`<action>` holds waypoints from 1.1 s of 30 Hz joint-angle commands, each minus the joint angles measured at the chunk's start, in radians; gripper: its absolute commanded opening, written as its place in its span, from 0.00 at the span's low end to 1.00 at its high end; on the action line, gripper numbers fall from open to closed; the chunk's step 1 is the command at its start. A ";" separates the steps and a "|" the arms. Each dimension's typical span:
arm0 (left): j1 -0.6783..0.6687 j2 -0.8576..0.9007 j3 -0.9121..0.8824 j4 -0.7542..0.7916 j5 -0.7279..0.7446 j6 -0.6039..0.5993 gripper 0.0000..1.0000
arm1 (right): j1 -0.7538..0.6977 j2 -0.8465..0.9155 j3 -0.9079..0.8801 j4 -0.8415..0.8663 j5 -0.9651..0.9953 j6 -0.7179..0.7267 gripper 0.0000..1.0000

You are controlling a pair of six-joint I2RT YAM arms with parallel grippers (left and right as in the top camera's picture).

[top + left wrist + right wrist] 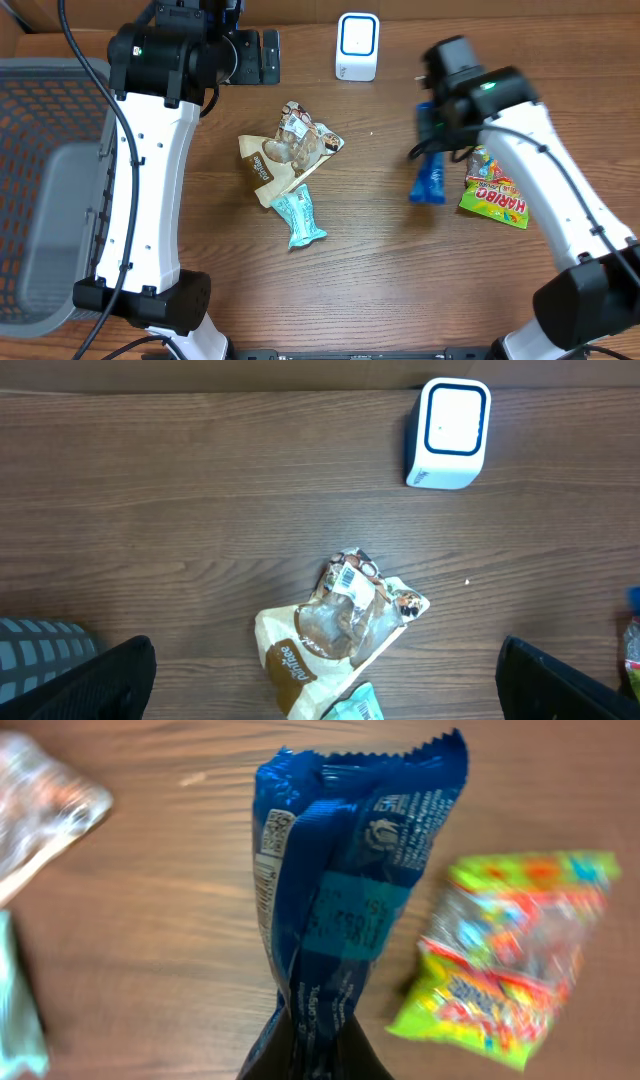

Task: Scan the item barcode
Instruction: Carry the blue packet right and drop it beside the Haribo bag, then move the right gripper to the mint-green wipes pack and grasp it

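Note:
My right gripper [428, 128] is shut on one end of a blue snack packet [428, 182], which hangs lifted over the table right of centre. In the right wrist view the blue packet [350, 870] rises from the closed gripper [315, 1045], with printed text and a small code on its side. A white scanner [357, 46] stands at the back of the table; it also appears in the left wrist view as the scanner [448, 432]. My left gripper [255, 57] hovers at the back left, open and empty, its black fingers [100, 680] wide apart.
A brown-and-clear snack bag [285, 150] [330, 630] and a teal packet [300, 218] [355, 708] lie mid-table. A green Haribo bag [493, 190] [510, 950] lies right of the blue packet. A grey mesh basket [40, 200] stands at the left edge.

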 commanded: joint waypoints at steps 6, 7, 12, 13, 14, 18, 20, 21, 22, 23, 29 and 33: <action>0.003 0.009 -0.003 0.003 -0.009 -0.006 1.00 | -0.467 0.014 -0.119 0.027 -0.023 0.381 0.04; 0.003 0.009 -0.003 0.003 -0.009 -0.006 1.00 | -0.498 0.016 -0.143 0.047 -0.045 0.381 0.04; 0.003 0.009 -0.003 0.003 -0.009 -0.006 1.00 | -0.645 0.016 -0.249 0.154 -0.140 0.371 0.15; 0.003 0.009 -0.003 0.003 -0.009 -0.006 1.00 | -0.654 0.016 -0.250 0.155 -0.156 0.347 0.22; 0.003 0.009 -0.003 0.003 -0.009 -0.006 1.00 | -0.661 0.016 -0.248 0.159 -0.184 0.292 0.32; 0.003 0.009 -0.003 0.003 -0.009 -0.006 1.00 | -0.659 0.013 -0.179 0.113 -0.249 0.170 0.47; 0.003 0.009 -0.003 0.003 -0.009 -0.006 1.00 | -0.649 0.011 -0.121 0.070 -0.298 0.120 0.49; 0.003 0.009 -0.003 0.003 -0.009 -0.006 1.00 | -0.637 0.010 -0.081 0.045 -0.351 0.086 0.49; 0.003 0.009 -0.003 0.003 -0.009 -0.006 1.00 | -0.624 0.010 -0.058 0.033 -0.399 0.072 0.49; 0.003 0.009 -0.003 0.003 -0.009 -0.006 1.00 | -0.595 0.010 -0.035 0.028 -0.486 0.044 0.49; 0.003 0.009 -0.003 0.003 -0.009 -0.006 1.00 | -0.386 0.017 -0.042 0.080 -0.612 0.036 0.55; 0.003 0.009 -0.003 0.003 -0.009 -0.006 1.00 | -0.161 0.022 -0.110 0.161 -0.607 0.063 0.56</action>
